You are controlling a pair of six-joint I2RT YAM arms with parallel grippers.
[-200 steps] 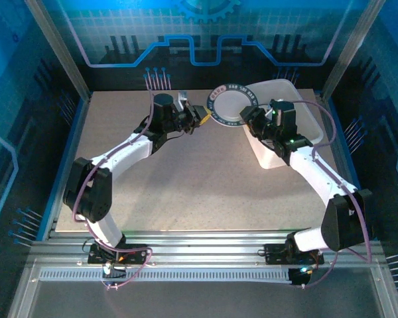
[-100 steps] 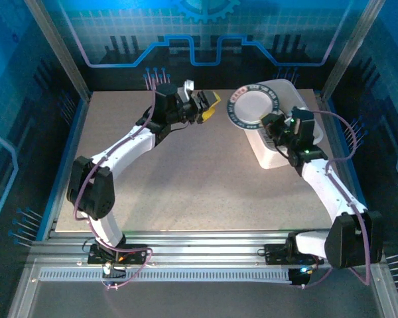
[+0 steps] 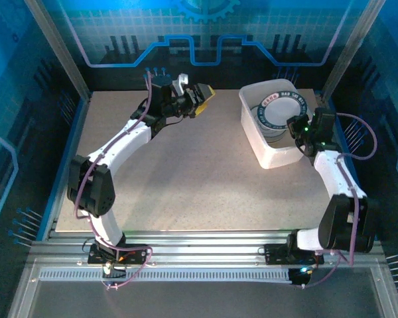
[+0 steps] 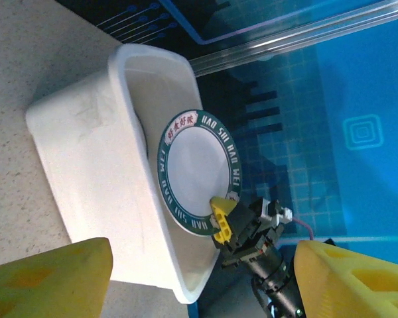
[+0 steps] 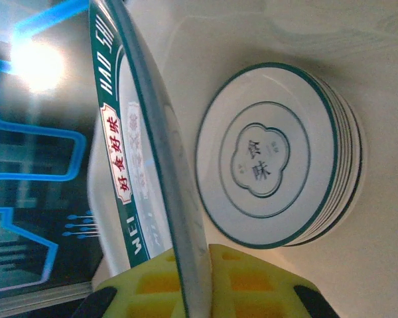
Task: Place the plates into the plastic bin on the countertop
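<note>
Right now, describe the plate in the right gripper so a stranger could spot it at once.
Find the white plastic bin at the countertop's far right corner. Over it, the right gripper pinches one plate by its edge, tilted. Unlike the stack lying flat inside, it has a broad green rim with white lettering.

A glossy glazed plate (image 5: 129, 165) gleams between the matt yellow, cell-moulded pads (image 5: 252, 285) of the right hand (image 5: 196, 285), beside a stack (image 5: 272, 156) of equally shiny plates in a smooth white plastic bin (image 4: 86, 165). The worktop (image 3: 186, 179) under the hand is matt speckled beige, and its rails (image 3: 186, 242) are ribbed metal.
</note>
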